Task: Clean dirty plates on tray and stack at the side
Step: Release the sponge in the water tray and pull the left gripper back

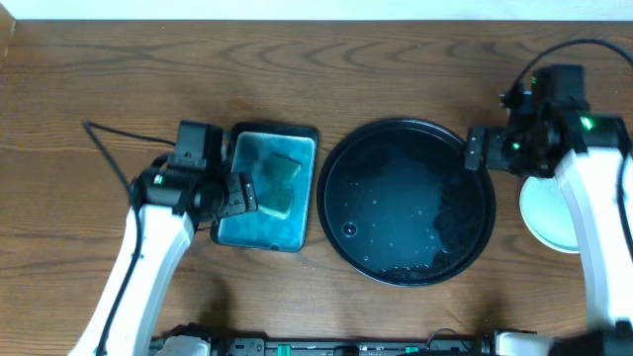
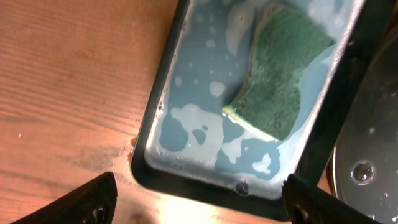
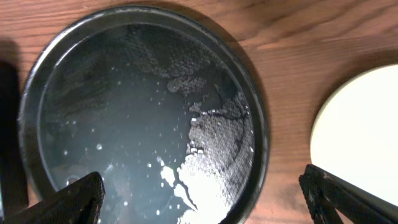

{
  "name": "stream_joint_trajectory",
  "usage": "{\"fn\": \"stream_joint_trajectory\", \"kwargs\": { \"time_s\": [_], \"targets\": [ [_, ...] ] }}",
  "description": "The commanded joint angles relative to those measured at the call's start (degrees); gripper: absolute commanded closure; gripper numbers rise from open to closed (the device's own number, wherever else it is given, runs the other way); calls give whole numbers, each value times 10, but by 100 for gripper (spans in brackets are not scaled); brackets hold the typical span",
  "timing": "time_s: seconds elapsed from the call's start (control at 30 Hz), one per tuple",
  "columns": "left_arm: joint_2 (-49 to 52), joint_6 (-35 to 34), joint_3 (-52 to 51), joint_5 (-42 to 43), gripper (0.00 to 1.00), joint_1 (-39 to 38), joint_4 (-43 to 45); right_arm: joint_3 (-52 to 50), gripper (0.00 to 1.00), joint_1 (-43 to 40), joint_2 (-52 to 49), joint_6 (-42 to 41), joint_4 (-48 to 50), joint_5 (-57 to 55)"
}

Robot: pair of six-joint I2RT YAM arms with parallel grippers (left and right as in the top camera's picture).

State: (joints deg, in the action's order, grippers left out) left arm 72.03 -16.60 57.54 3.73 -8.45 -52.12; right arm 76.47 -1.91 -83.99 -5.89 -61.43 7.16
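The plates [image 1: 542,213] lie flat on the desk at 3 o'clock from the tray [image 1: 388,203]. The right arm hides their far half, so how many are stacked cannot be told. They are round and show no long axis. The wet tray sits mid-desk, and the right end effector [image 1: 477,150] hangs spread over its 2 o'clock rim. The left end effector [image 1: 237,193], also spread, hangs at the 9 o'clock edge of the basin [image 1: 272,130], which holds a sponge [image 1: 283,184].
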Motion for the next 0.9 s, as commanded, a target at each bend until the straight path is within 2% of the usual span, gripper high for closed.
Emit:
{"fn": "stream_joint_trajectory", "kwargs": {
  "time_s": [0.0, 0.23, 0.33, 0.53, 0.87],
  "targets": [
    [-69, 14, -50, 1, 14, 2, 26, -76, 1, 6, 96, -13, 36, -14],
    [-236, 32, -154, 2, 14, -2, 99, -217, 1, 6, 301, -13, 105, -31],
    [-292, 32, -182, 1, 14, -1, 115, -237, 1, 5, 356, -13, 104, -38],
    [-324, 32, -191, 1, 14, -1, 115, -238, 1, 5, 399, -13, 80, -41],
    [-312, 32, -191, 1, 14, -1, 115, -238, 1, 5, 395, -13, 76, -41]
  ]
}}
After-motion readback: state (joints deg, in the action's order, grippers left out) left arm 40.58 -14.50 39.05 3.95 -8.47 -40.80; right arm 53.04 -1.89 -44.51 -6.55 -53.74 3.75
